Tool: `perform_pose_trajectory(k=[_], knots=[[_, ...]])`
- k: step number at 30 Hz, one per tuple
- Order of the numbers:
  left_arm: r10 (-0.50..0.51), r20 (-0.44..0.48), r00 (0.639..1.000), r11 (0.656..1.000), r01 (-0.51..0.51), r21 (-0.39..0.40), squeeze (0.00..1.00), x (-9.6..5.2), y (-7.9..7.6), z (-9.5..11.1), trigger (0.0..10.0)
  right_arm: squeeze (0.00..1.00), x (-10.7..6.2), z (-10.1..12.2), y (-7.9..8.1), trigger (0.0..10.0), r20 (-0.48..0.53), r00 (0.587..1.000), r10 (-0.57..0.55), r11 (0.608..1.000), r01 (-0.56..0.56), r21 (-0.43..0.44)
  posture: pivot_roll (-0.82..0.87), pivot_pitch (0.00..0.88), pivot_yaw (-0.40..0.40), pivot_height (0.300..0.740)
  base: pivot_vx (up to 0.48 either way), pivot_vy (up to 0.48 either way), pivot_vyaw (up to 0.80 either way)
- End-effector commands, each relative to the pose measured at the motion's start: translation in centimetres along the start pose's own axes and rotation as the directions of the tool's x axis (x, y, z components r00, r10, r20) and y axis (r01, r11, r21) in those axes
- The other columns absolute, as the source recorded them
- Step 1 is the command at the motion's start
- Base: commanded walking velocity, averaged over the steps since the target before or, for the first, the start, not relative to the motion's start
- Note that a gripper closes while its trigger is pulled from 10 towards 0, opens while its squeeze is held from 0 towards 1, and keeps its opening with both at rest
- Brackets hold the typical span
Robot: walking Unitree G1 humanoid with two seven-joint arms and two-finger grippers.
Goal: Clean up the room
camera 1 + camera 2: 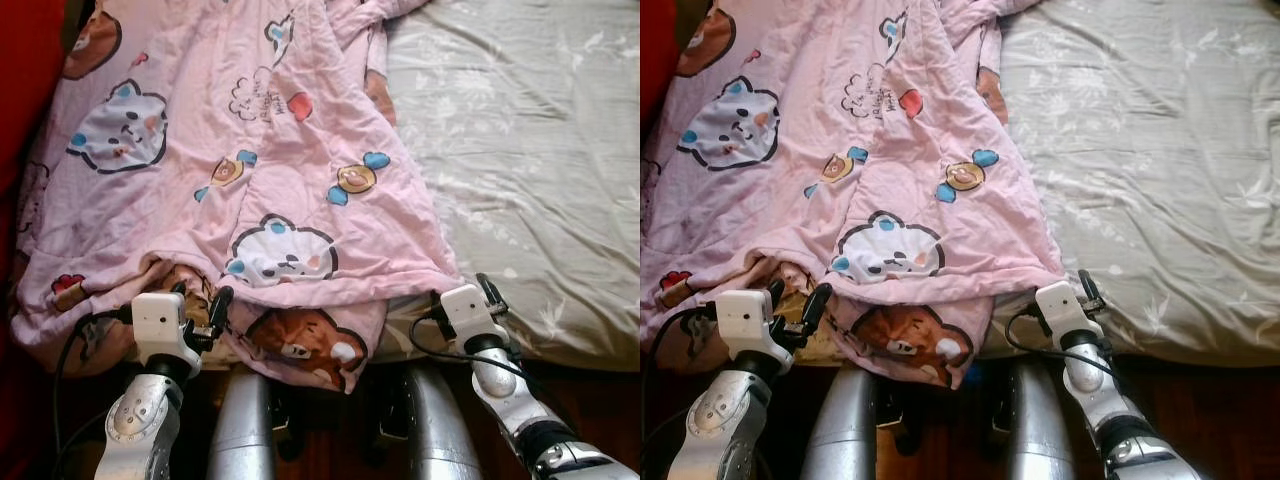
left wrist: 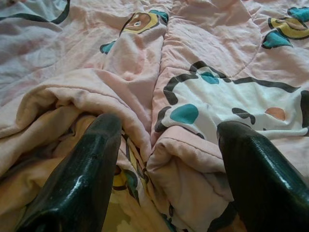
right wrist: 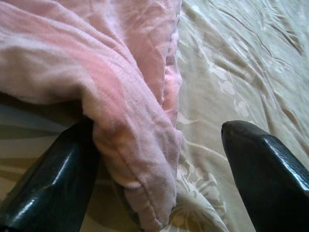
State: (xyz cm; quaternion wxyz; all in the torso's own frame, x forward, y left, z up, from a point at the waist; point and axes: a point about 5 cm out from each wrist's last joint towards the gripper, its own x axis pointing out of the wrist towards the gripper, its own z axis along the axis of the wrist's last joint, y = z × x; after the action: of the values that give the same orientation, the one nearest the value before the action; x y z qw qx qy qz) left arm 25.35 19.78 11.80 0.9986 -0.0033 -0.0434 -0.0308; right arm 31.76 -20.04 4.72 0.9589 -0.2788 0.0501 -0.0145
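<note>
Looking down from the head, the quilt covers the bed's left half, its hem running crosswise between left gripper and right gripper. Left wrist: fingers apart, a fold between them. Right wrist: fingers apart around the hem's corner, unclamped.

Pink quilt printed with cartoon bears — rumpled, spread over the bed's left side; hem overhanging the near edge.

Bedroom: bed, cartoon quilt
</note>
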Motion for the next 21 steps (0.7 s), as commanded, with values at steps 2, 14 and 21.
perform_pose_trajectory(k=[2, 14, 21], knots=[[0.009, -0.046, 0.999, 1.0, -0.009, -0.011, 0.0, -0.7, 0.2, -0.7, 10.0, 0.0, -1.4, -2.4, 0.4, 10.0, -0.091, 0.996, 0.023, 0.999, -0.026, -0.031, 0.2, 0.491, 0.041, 0.622, 0.0, 0.0, 0.0], [0.0, -0.057, 0.998, 1.0, -0.001, -0.011, 0.0, -0.9, 0.0, -0.7, 10.0, 0.0, -0.9, -1.4, 0.7, 0.0, -0.056, 0.998, 0.04, 0.999, -0.04, -0.012, 0.21, 0.492, 0.049, 0.622, 0.0, 0.0, 0.0], [-0.001, -0.063, 0.998, 1.0, 0.001, -0.005, 0.0, -1.1, 0.1, -0.7, 10.0, 0.0, -0.7, -0.9, 1.0, 0.0, -0.039, 0.997, 0.061, 0.998, -0.061, -0.004, 0.21, 0.497, 0.051, 0.622, 0.0, 0.0, 0.0]])
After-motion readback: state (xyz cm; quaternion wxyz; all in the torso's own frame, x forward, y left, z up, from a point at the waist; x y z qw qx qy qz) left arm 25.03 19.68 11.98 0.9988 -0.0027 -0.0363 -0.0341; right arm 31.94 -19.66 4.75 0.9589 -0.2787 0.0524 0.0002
